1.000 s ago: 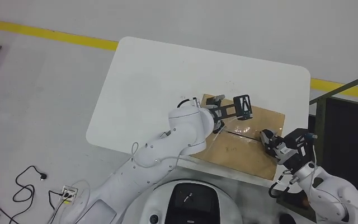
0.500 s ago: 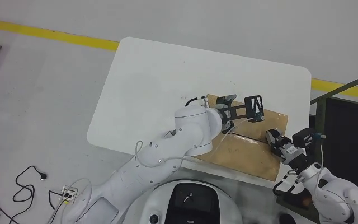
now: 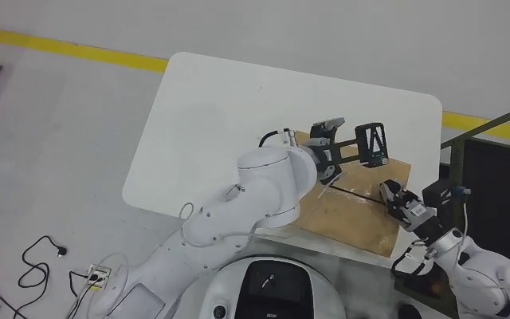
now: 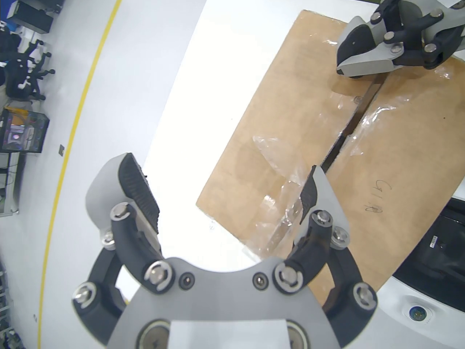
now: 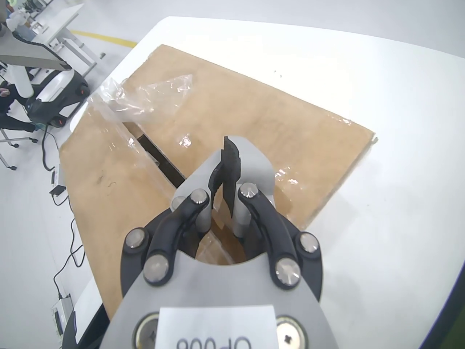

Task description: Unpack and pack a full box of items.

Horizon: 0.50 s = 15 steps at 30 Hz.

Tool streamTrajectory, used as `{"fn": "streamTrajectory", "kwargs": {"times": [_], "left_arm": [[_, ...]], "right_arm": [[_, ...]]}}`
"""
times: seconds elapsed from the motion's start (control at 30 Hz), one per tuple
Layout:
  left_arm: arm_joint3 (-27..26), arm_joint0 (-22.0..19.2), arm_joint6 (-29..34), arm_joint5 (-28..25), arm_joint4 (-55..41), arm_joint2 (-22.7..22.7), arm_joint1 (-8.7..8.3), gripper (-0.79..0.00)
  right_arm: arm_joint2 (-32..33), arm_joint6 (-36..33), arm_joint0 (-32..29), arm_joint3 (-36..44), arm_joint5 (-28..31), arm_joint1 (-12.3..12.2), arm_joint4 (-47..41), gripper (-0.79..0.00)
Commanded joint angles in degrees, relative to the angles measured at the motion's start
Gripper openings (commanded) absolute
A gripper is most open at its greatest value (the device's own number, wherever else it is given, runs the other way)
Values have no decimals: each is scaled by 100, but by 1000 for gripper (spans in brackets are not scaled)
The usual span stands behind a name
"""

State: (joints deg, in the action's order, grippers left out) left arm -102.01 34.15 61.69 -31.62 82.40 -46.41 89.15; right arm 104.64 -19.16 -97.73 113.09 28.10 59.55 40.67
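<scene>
Cardboard box [image 3: 355, 214] beneath both: left end effector [image 4: 220, 167] wide open, empty; right end effector [image 5: 230, 154] closed, empty.

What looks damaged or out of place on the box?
On the cardboard box, the clear tape over the centre seam is torn and crumpled, lifting loose at one end; the seam gapes slightly.

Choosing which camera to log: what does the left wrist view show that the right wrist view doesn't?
Left wrist view: the open left gripper over the box's edge. Right wrist view: floor cables beside the table. Both: the shut right gripper at the parted seam, the flaps and loose clear tape.
</scene>
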Motion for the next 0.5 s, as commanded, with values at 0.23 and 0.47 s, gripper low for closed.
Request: {"fn": "streamTrajectory", "kwargs": {"times": [0.23,0.47], "left_arm": [[-1007,801,704,-160,-271,-941,-227,0],[-1442,1192,837,-260,-378,-1327,-370,0]], "right_arm": [[316,-390,1,262,160,-33,-829,0],[553,-760,58,523,263,-78,-867,0]]}}
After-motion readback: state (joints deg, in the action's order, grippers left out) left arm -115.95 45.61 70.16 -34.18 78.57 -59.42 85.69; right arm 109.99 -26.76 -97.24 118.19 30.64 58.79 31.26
